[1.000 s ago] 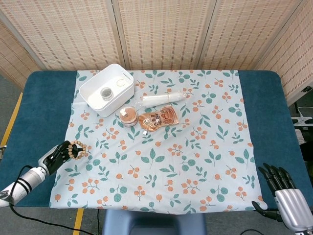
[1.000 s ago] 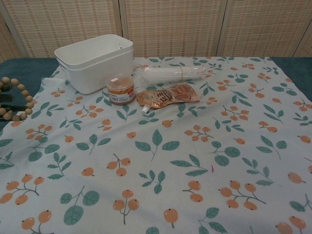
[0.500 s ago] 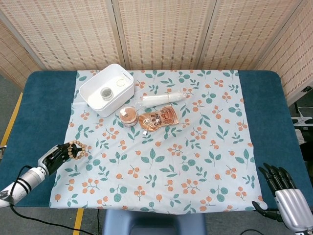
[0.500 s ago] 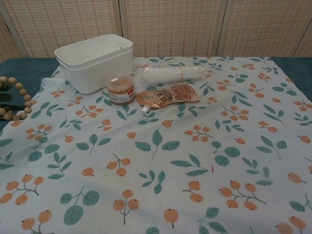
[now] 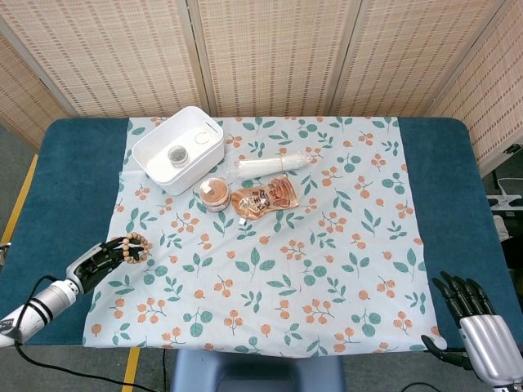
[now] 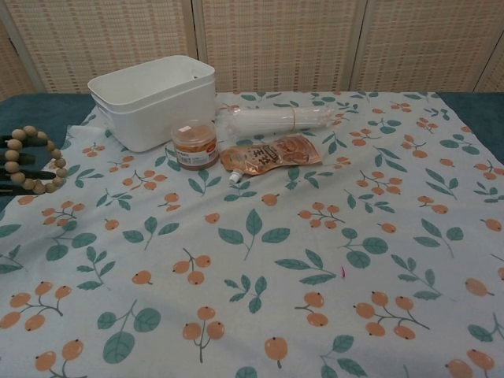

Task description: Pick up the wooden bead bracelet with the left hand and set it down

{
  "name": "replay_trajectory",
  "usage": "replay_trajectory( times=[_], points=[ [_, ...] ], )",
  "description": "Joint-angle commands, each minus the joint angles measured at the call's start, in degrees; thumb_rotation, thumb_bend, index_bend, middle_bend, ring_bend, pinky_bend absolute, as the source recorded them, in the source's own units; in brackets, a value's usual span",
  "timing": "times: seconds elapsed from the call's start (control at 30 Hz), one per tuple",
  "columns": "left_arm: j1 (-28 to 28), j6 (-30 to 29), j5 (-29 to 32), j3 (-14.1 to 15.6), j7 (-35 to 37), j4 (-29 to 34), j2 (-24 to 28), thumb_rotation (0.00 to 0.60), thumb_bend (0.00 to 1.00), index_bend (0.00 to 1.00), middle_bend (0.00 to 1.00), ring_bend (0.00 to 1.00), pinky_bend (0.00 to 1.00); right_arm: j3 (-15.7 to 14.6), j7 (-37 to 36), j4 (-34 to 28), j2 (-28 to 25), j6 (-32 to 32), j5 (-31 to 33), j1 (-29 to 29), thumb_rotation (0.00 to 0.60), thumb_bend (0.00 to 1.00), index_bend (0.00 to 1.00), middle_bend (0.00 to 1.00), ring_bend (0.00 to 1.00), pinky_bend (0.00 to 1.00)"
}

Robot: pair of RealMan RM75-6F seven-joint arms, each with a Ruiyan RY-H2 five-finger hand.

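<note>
Head view: wooden bead bracelet (image 5: 136,248) at 8 o'clock, looped over dark fingers (image 5: 113,252) of left hand (image 5: 100,258), above the left edge of the leaf-print cloth (image 5: 270,237) on the table (image 5: 57,188). Right hand (image 5: 478,327) at 4 o'clock, fingers spread, holding nothing.

Chest view: bracelet at 9 o'clock on black fingers (image 6: 16,167), left of white bin (image 6: 153,98) and orange-lidded jar (image 6: 194,143).

Matt round wooden beads are seen on the bracelet (image 5: 135,248), smooth white plastic on the box (image 5: 155,159), glossy film on the brown pouch (image 5: 265,198), soft printed cloth (image 5: 327,278) over the dark blue surface (image 5: 65,188), and woven reed on the screens (image 5: 270,49).
</note>
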State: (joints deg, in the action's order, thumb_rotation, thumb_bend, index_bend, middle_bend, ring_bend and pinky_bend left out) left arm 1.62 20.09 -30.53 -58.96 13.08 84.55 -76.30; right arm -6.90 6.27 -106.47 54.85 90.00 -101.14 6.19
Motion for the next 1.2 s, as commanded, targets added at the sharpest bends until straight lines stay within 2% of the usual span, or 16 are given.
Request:
replay_trajectory(
  times=[0.03, 0.13, 0.27, 0.43, 0.5, 0.57, 0.7, 0.8, 0.87, 0.97, 1.07, 1.2],
  points=[
    [-1.00, 1.15, -2.00, -1.09, -4.51, -0.39, -1.06, 0.600, 0.95, 0.20, 0.36, 0.07, 0.00, 0.00, -0.02, 0.00, -0.01, 0.05, -0.03, 0.02, 0.441, 0.19, 0.00, 0.00, 0.00, 0.00],
    [-2.62, 0.15, -6.41, -1.45, -12.50, 0.77, -2.45, 0.600, 0.84, 0.18, 0.33, 0.06, 0.00, -0.01, 0.08, 0.01, 0.04, 0.00, -0.05, 0.01, 0.441, 0.19, 0.00, 0.00, 0.00, 0.00],
    [-4.98, -1.68, -10.35, -1.09, -20.23, 3.26, -4.76, 0.600, 0.81, 0.17, 0.33, 0.06, 0.00, -0.12, 0.39, -0.06, 0.15, -0.39, -0.10, -0.10, 0.442, 0.19, 0.00, 0.00, 0.00, 0.00],
    [-6.82, -3.67, -15.37, 1.16, -27.85, 5.96, -7.21, 0.600, 0.76, 0.16, 0.33, 0.07, 0.00, -0.17, 0.64, -0.16, 0.17, -0.51, -0.02, -0.08, 0.442, 0.19, 0.00, 0.00, 0.00, 0.00],
    [-7.37, -3.68, -17.69, 1.90, -31.49, 6.91, -7.92, 0.600, 0.71, 0.14, 0.33, 0.07, 0.00, -0.18, 0.71, -0.20, 0.11, -0.63, 0.10, -0.10, 0.441, 0.19, 0.00, 0.00, 0.00, 0.00],
    [-7.89, -3.96, -20.72, 2.49, -36.05, 7.67, -8.44, 0.600, 0.65, 0.13, 0.30, 0.07, 0.00, -0.16, 0.66, -0.22, 0.06, -0.67, 0.17, -0.13, 0.440, 0.19, 0.00, 0.00, 0.00, 0.00],
    [-9.34, -6.35, -27.56, 3.25, -46.69, 9.63, -9.71, 0.600, 0.52, 0.08, 0.19, 0.05, 0.00, -0.17, 0.39, -0.21, -0.11, -0.61, 0.23, -0.13, 0.441, 0.19, 0.00, 0.00, 0.00, 0.00],
    [-10.77, -9.38, -31.67, 2.92, -53.02, 11.20, -10.89, 0.600, 0.47, 0.04, 0.12, 0.01, 0.00, -0.20, 0.35, -0.22, -0.21, -0.50, 0.13, -0.09, 0.441, 0.19, 0.00, 0.00, 0.00, 0.00],
    [-11.78, -11.26, -33.99, 2.54, -56.26, 12.08, -11.71, 0.600, 0.46, 0.03, 0.11, 0.00, 0.00, -0.26, 0.30, -0.23, -0.26, -0.37, 0.02, -0.02, 0.440, 0.19, 0.00, 0.00, 0.00, 0.00],
    [-13.79, -13.00, -36.33, 1.40, -59.59, 13.71, -12.95, 0.597, 0.46, 0.02, 0.13, 0.00, 0.00, -0.33, 0.40, -0.25, -0.25, -0.24, -0.14, 0.08, 0.441, 0.19, 0.00, 0.00, 0.00, 0.00],
    [-16.58, -13.47, -37.07, -1.47, -61.61, 16.68, -14.40, 0.589, 0.46, 0.00, 0.14, 0.00, 0.01, -0.39, 0.58, -0.31, -0.22, -0.24, -0.23, 0.13, 0.442, 0.19, 0.00, 0.00, 0.00, 0.00],
    [-25.22, -11.20, -36.74, -10.88, -66.94, 23.66, -17.46, 0.585, 0.45, 0.00, 0.09, 0.00, 0.06, -0.23, 0.84, -0.22, -0.22, 0.54, -0.24, 0.48, 0.441, 0.19, 0.00, 0.00, 0.00, 0.00]
  ],
)
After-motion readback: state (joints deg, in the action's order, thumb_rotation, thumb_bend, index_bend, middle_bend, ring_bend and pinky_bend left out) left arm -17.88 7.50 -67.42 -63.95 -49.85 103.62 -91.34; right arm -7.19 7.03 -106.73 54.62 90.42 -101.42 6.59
